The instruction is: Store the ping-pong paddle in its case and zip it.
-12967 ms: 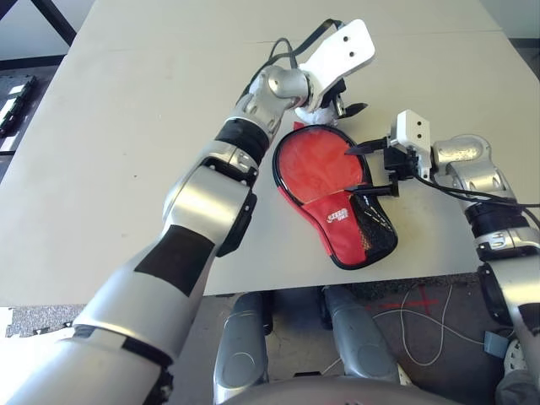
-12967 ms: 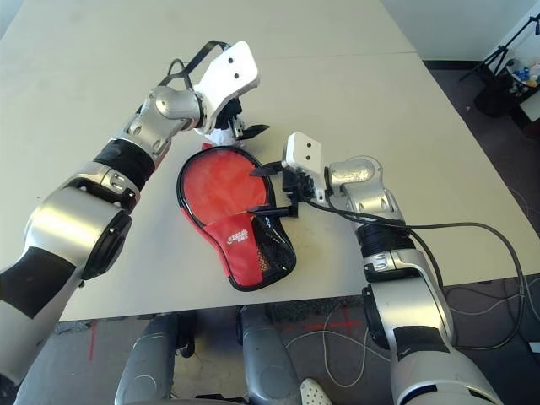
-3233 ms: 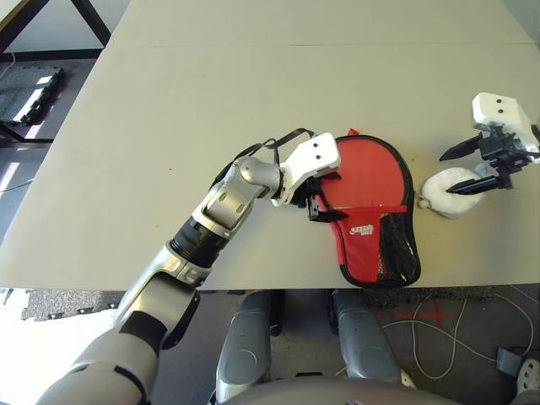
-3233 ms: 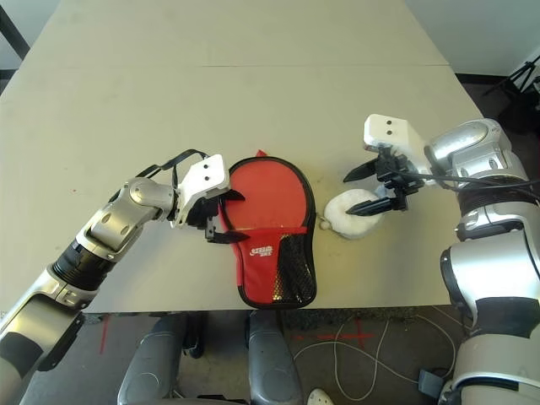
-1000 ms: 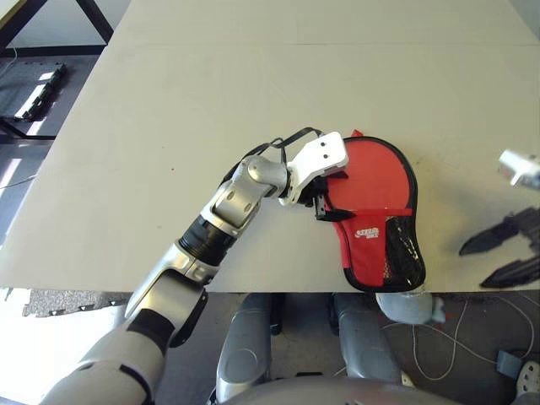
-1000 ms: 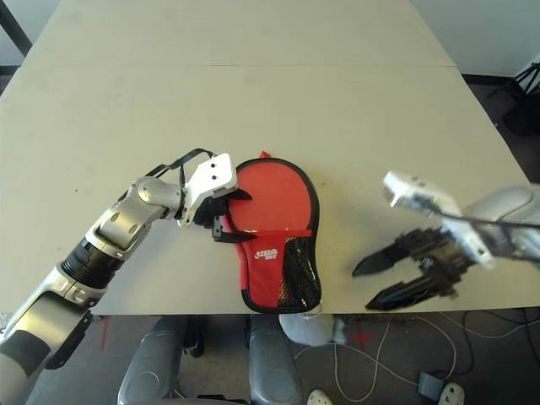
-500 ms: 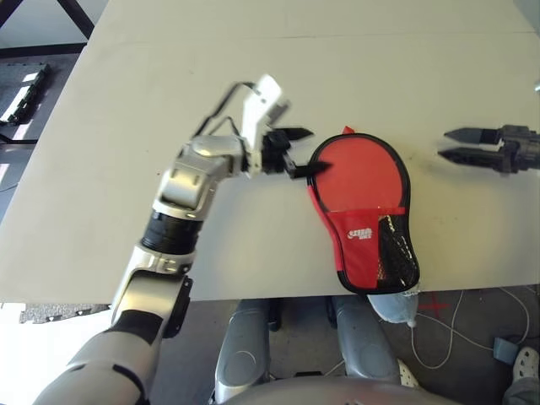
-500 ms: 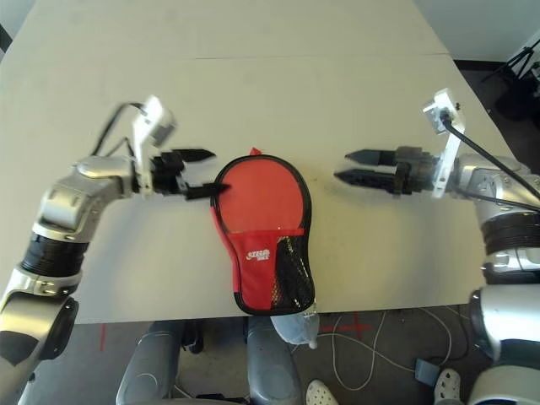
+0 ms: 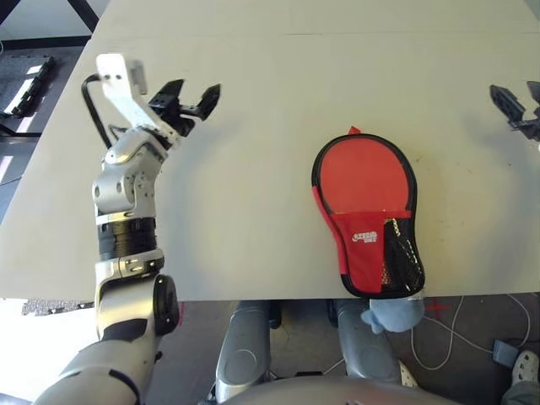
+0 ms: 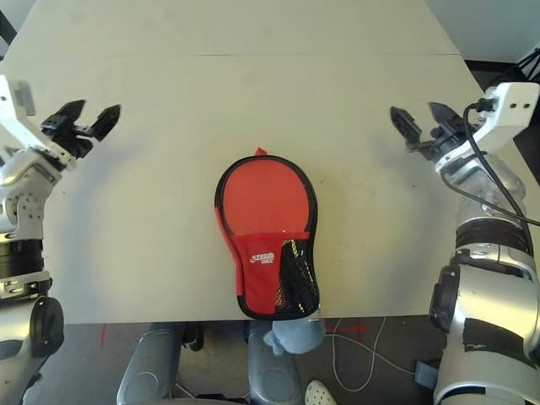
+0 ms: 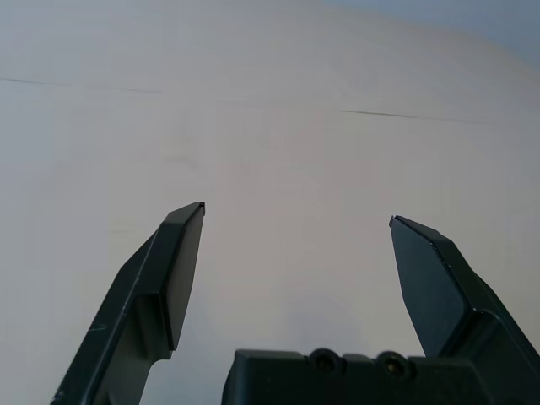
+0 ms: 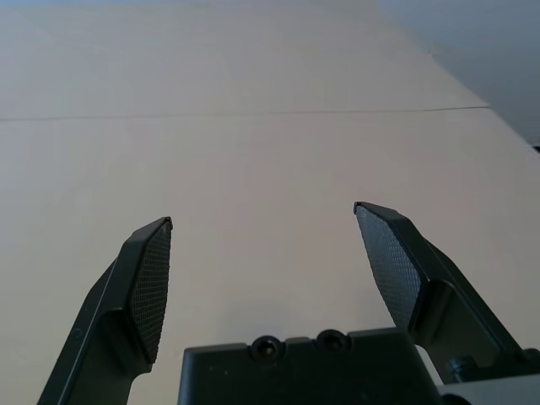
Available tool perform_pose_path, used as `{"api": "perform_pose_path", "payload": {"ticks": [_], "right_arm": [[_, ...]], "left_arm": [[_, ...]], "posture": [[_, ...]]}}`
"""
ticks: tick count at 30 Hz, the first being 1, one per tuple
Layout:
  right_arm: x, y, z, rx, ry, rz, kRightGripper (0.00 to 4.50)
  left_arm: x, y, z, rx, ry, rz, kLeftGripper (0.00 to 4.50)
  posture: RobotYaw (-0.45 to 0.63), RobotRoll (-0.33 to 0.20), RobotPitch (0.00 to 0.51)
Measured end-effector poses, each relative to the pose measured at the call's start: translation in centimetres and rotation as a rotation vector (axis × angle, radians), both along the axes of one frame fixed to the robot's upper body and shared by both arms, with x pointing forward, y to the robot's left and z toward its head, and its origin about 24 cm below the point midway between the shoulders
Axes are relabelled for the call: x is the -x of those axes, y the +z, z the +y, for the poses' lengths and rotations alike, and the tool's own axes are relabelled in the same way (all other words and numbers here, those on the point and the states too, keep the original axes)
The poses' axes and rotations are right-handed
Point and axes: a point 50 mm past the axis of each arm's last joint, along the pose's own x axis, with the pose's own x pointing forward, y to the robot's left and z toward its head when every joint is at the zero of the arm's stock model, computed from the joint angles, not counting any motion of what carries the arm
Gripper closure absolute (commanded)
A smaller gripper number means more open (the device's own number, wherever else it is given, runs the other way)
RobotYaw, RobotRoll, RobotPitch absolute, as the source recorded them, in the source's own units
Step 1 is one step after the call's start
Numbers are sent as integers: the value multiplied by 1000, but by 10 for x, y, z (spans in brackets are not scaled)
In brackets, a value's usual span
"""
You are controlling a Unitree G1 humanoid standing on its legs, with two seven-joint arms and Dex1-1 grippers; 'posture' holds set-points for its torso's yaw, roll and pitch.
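The red case (image 10: 263, 221) with black piping lies flat at the table's front edge, round end away from me. Its black mesh pocket (image 10: 299, 277) and white logo are toward the front edge. The ping-pong paddle is hidden. My left gripper (image 10: 94, 108) is raised far to the case's left, open and holding nothing. In the left wrist view the left gripper (image 11: 295, 221) has only bare tabletop ahead of it. My right gripper (image 10: 415, 110) is raised far to the case's right, also open and holding nothing, with bare table beyond the right gripper (image 12: 263, 215) in its wrist view.
A pale grey-white wad (image 10: 295, 334) sits below the table's front edge, just under the case's narrow end. A seam (image 10: 253, 56) crosses the table at the back. Cables lie on the floor (image 10: 371, 354) to the right.
Both arms have swung outward, away from the case: the left gripper from the case's left rim to the far left, the right one further right and up. The case stays flat.
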Motion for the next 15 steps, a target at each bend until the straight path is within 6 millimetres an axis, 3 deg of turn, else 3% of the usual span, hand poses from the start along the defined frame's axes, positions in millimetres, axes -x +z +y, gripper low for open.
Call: {"api": "perform_pose_path", "payload": {"ticks": [5,15], "right_arm": [[7,-14,-11,-24,-124,-7,48],[13,-28,-17,-61,-198,-7,48]], "left_arm": [[4,-15,23,17,183,-49,0],[6,-30,33,16,276,-61,0]], "posture": [[-63,0,259],[-62,0,249]]}}
